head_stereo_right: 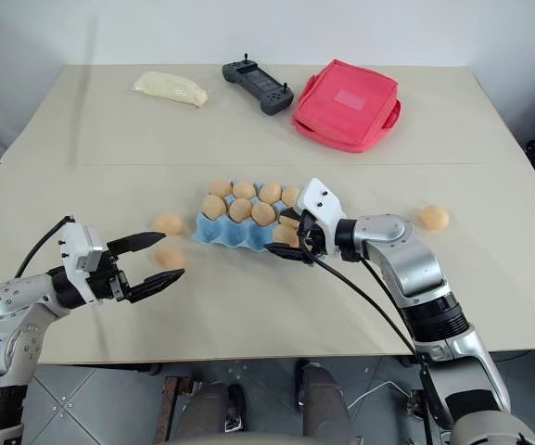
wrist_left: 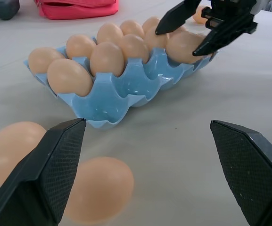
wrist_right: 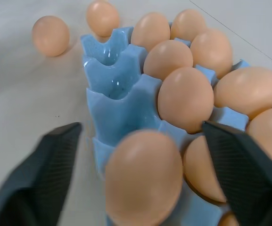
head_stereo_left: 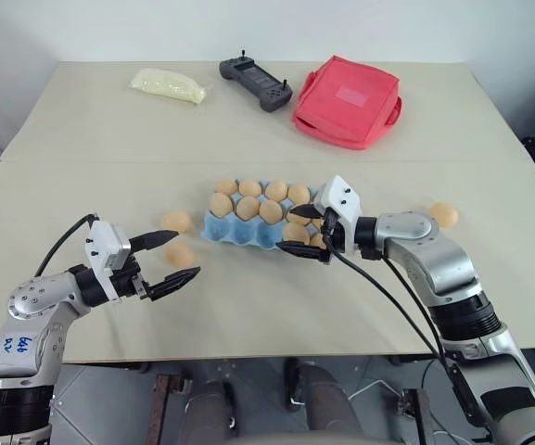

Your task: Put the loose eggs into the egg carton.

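Stood near the middle of the beige table (head_stereo_left: 82,120): the light blue egg carton (head_stereo_left: 239,232), with its back and middle rows filled by tan-orange eggs and the near-left cups empty. Hovered at the carton's right end: the right gripper (head_stereo_left: 308,231), with black fingers spread apart around the last cups; in the right wrist view an egg (wrist_right: 144,178) sat in a cup between the open fingers, not pinched by them. Lay just left of the carton, on the bare table: two loose eggs, one (head_stereo_left: 176,221) close to the carton's left edge and another (head_stereo_left: 180,254) a little nearer to the robot. Hung beside these two: the left gripper (head_stereo_left: 176,256), pointing toward the carton, with fingers wide apart and holding nothing; the nearer egg lay between the fingertips in the head view, though whether touched or not could not be told. Rested well apart to the right of the carton, past the right arm: a third loose egg (head_stereo_left: 444,215). Placed along the far edge of the table: a pale yellow bag (head_stereo_left: 168,85), a dark grey handheld controller (head_stereo_left: 255,82) and a red fabric pouch (head_stereo_left: 348,102).
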`<action>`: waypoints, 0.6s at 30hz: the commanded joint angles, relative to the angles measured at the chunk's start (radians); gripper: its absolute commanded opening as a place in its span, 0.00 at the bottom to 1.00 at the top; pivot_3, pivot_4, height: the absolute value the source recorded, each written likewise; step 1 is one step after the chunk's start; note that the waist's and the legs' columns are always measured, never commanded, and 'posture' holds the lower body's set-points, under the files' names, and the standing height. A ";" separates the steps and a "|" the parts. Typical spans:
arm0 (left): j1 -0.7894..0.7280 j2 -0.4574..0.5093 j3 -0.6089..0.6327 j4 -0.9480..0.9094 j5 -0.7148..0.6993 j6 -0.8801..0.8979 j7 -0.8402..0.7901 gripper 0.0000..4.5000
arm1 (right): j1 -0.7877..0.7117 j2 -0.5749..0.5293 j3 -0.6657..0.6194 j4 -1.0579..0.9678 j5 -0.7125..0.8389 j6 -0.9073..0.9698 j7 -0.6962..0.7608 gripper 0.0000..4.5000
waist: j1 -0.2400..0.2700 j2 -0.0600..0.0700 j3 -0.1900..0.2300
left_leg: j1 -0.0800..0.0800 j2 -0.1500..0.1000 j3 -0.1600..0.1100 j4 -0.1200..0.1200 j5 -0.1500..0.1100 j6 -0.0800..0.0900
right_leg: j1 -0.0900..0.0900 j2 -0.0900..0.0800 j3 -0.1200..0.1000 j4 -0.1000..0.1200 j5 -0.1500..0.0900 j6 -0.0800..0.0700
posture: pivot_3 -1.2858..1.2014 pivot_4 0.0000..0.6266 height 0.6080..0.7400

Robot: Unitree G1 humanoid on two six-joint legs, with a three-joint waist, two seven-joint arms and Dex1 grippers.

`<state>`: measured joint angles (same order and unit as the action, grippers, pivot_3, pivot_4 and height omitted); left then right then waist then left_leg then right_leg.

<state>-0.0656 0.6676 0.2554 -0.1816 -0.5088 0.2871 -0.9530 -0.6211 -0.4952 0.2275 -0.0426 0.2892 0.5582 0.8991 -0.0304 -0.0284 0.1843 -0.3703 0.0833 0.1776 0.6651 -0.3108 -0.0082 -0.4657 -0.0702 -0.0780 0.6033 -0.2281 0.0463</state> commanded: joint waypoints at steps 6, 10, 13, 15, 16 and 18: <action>-0.022 -0.011 -0.015 0.008 -0.003 -0.023 -0.010 1.00 | 0.025 -0.041 -0.088 -0.146 0.049 0.046 -0.008 1.00 | 0.001 0.000 0.000 | 0.000 0.000 0.000 0.000 0.000 0.000 | 0.000 0.000 0.000 0.000 0.000 0.000 | 0.52 0.24 1.00; -0.051 -0.011 -0.031 0.037 0.001 -0.029 -0.018 1.00 | 0.074 -0.084 -0.137 -0.201 0.066 0.062 -0.015 1.00 | 0.004 0.000 0.000 | 0.000 0.000 0.000 0.000 0.000 0.000 | 0.000 0.000 0.000 0.000 0.000 0.000 | 0.52 0.24 1.00; -0.077 -0.014 -0.048 0.062 0.008 -0.036 -0.026 1.00 | 0.117 -0.109 -0.183 -0.231 0.078 0.073 -0.035 1.00 | 0.003 0.000 0.000 | -0.001 -0.001 0.000 0.000 0.000 0.000 | 0.000 -0.001 0.000 -0.001 0.000 0.000 | 0.52 0.24 1.00; -0.090 -0.015 -0.053 0.072 0.008 -0.038 -0.028 1.00 | 0.147 -0.126 -0.223 -0.257 0.095 0.088 -0.043 1.00 | 0.003 0.000 0.000 | -0.001 -0.001 0.000 0.000 0.000 0.000 | 0.000 0.000 0.000 -0.001 0.000 0.000 | 0.52 0.24 1.00; -0.094 -0.015 -0.054 0.077 0.008 -0.040 -0.029 1.00 | 0.171 -0.141 -0.250 -0.269 0.104 0.091 -0.042 1.00 | 0.003 0.000 0.000 | -0.001 -0.001 0.000 0.000 0.000 0.000 | 0.000 0.000 0.000 -0.001 0.000 0.000 | 0.52 0.24 1.00; -0.096 -0.014 -0.054 0.082 0.008 -0.042 -0.033 1.00 | 0.243 -0.185 -0.329 -0.289 0.124 0.088 -0.034 1.00 | 0.003 0.000 0.000 | 0.000 0.000 0.000 0.000 0.000 0.000 | 0.000 0.000 0.000 -0.001 0.000 0.000 | 0.52 0.24 1.00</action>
<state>-0.1564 0.6496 0.1892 -0.1001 -0.5014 0.2658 -0.9768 -0.4044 -0.6476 -0.0225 -0.2872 0.3875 0.6511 0.8615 -0.0273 -0.0284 0.1843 -0.3709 0.0830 0.1772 0.6645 -0.3110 -0.0083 -0.4660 -0.0701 -0.0783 0.6022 -0.2281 0.0464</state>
